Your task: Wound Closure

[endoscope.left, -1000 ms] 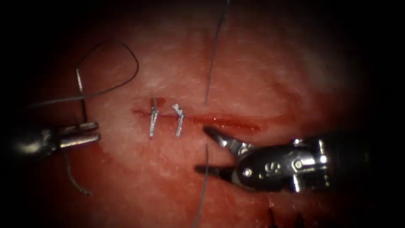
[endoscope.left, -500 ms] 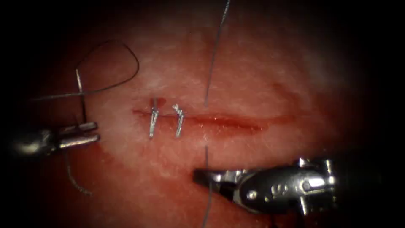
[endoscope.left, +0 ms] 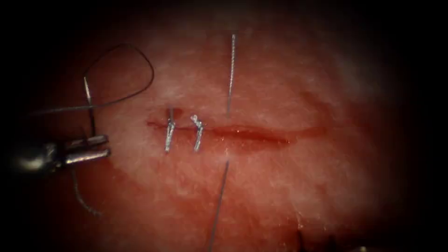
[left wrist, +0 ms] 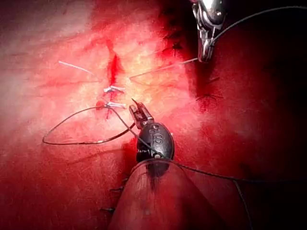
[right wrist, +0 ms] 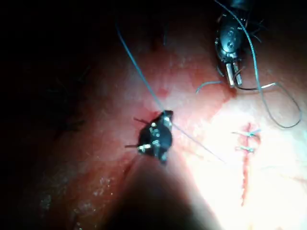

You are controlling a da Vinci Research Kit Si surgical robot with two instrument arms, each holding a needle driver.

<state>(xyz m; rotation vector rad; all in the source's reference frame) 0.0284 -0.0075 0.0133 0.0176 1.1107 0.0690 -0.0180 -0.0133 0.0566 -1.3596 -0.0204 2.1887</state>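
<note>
Left tool [endoscope.left: 107, 145] is clamping needle [endoscope.left: 88, 99] mid-curve, clear of tissue [endoscope.left: 280, 84], left of cut [endoscope.left: 261, 134]; right tool [left wrist: 205, 56] is gripping thread [endoscope.left: 219, 200].
Risk: overpulling could be tearing thread through tissue.

The right arm's tool [right wrist: 160, 125] hovers over the tissue [right wrist: 268, 191] with a strand of thread [right wrist: 139, 72] running taut through its tip and on toward the cut [right wrist: 245, 167]; whether its jaws clamp the strand cannot be made out. Two finished stitches [right wrist: 245, 141] cross the cut at its end nearest the left arm's tool [right wrist: 232, 79], which sits well apart from the right tool, its jaws closed together. A dark thread [right wrist: 268, 110] trails past the left tool and loops beyond the stitches. A thin, pale curved piece [right wrist: 207, 85] of thread lies just beside the left tool's jaws.
</note>
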